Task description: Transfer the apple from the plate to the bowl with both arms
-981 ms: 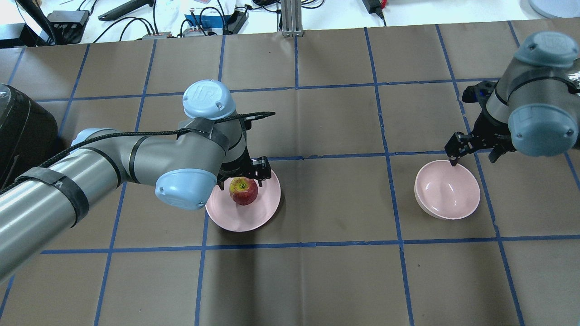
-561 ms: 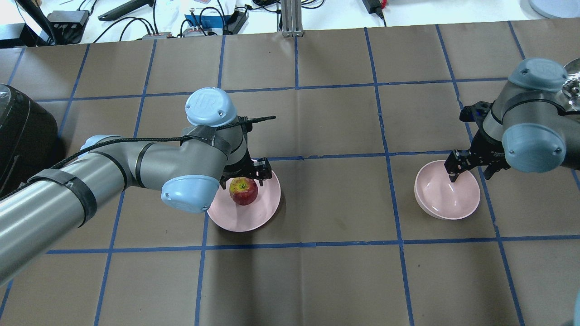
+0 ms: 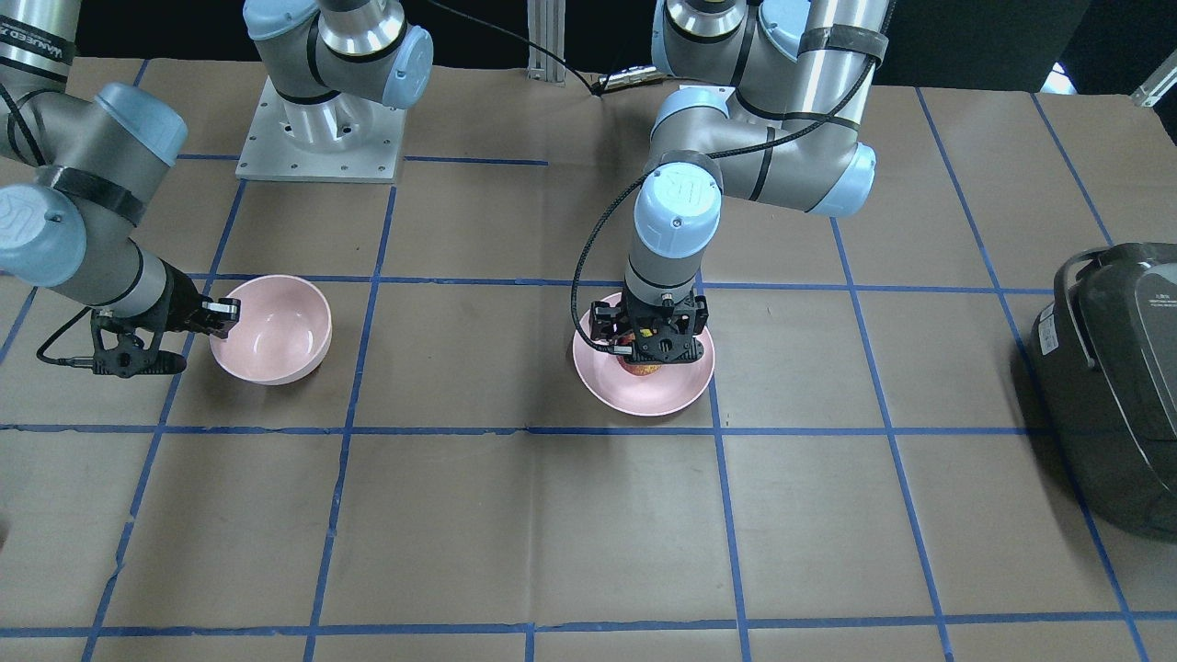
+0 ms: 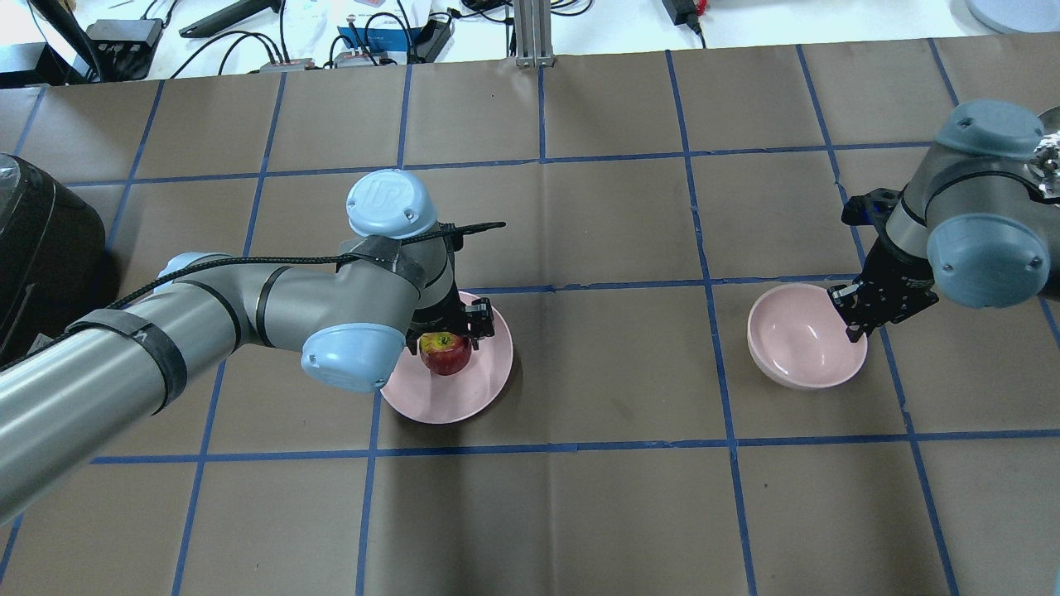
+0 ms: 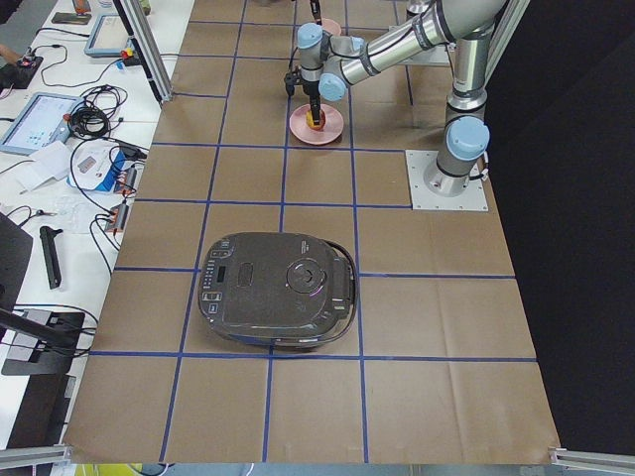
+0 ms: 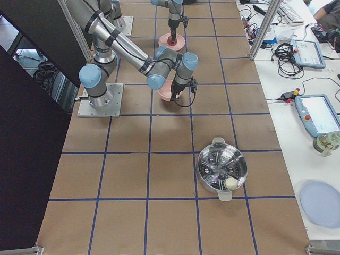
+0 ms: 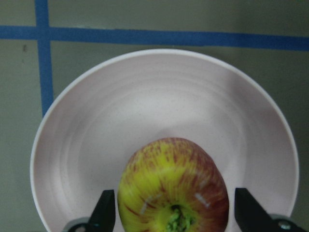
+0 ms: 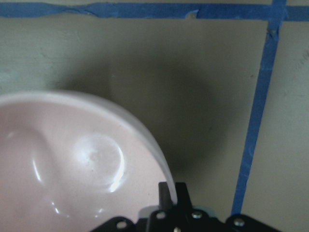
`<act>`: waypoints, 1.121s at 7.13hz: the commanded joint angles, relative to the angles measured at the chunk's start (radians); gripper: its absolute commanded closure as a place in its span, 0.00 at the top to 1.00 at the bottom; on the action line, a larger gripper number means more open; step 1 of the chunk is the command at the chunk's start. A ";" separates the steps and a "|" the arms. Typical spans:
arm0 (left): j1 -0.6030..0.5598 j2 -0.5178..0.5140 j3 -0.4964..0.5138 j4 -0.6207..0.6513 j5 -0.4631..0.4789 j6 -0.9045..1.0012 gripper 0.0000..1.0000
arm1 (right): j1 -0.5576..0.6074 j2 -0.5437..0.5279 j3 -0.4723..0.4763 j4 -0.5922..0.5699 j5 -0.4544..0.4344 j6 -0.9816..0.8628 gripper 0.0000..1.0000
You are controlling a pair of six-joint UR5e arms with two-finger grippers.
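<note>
The red-and-yellow apple (image 4: 445, 354) sits on the flat pink plate (image 4: 464, 397). My left gripper (image 4: 447, 331) is lowered over it and open. In the left wrist view its fingers (image 7: 104, 210) stand on either side of the apple (image 7: 174, 193) with small gaps. The deep pink bowl (image 4: 799, 339) stands to the right. My right gripper (image 4: 857, 319) is at the bowl's right rim. In the right wrist view its fingertips (image 8: 173, 192) are pinched on the rim (image 8: 145, 140). In the front view the left gripper (image 3: 653, 354) hides most of the apple.
A black rice cooker (image 4: 41, 240) stands at the table's left end. A steel pot with a steamer insert (image 6: 222, 170) stands at the right end. The arms' base plate (image 3: 317, 138) lies on my side. Blue tape lines grid the brown table cover (image 4: 596, 372).
My left gripper has come down around the apple. My right gripper has moved from the bowl's far rim to its right rim and shut on it; the bowl shifted slightly left.
</note>
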 commanded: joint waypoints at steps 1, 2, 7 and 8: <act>0.000 0.012 0.009 0.002 0.001 0.002 0.43 | 0.081 -0.023 -0.018 0.023 0.081 0.131 0.04; 0.001 0.019 0.012 0.000 0.003 0.005 0.28 | 0.173 -0.023 -0.056 0.040 0.082 0.225 0.04; 0.002 0.140 0.195 -0.316 0.030 0.004 0.20 | 0.353 0.043 -0.096 0.069 0.162 0.417 0.07; -0.003 0.139 0.278 -0.404 0.024 -0.007 0.20 | 0.355 0.061 -0.096 0.073 0.164 0.418 0.09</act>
